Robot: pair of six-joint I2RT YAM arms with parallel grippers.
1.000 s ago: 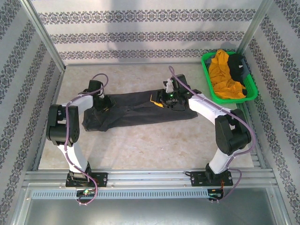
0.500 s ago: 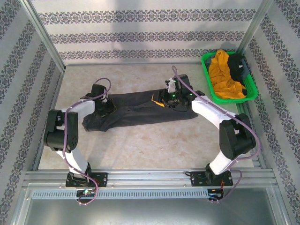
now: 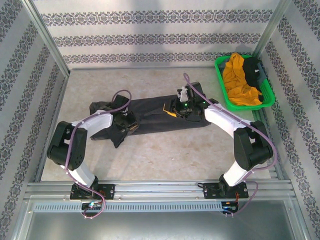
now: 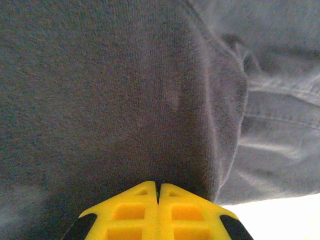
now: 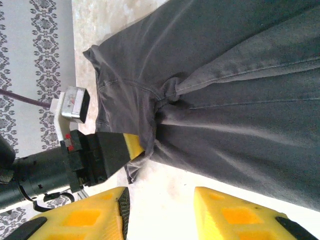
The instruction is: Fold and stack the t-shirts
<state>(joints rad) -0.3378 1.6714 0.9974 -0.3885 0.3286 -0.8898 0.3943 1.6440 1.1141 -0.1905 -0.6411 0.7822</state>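
Note:
The dark charcoal t-shirt (image 3: 150, 114) lies stretched across the middle of the table. My left gripper (image 3: 130, 127) is shut on a bunch of its cloth near the front left edge; in the left wrist view the yellow fingertips (image 4: 150, 192) pinch the grey fabric (image 4: 125, 90). The right gripper (image 3: 172, 111) hovers open over the shirt's right half. The right wrist view has its fingers (image 5: 95, 215) spread above bare table, the shirt (image 5: 225, 100) beyond, and the left gripper (image 5: 136, 146) holding a fold. The mustard-orange shirt (image 3: 239, 80) and black shirt (image 3: 253, 67) lie in the basket.
A green plastic basket (image 3: 267, 92) stands at the back right corner. Patterned walls and metal posts close in the table on three sides. Bare tabletop (image 3: 165, 155) lies in front of the shirt, and a metal rail (image 3: 160, 189) runs along the near edge.
My left gripper has moved right and nearer, dragging the shirt's left end with it, so that end is now bunched and partly folded over. The right gripper has barely moved.

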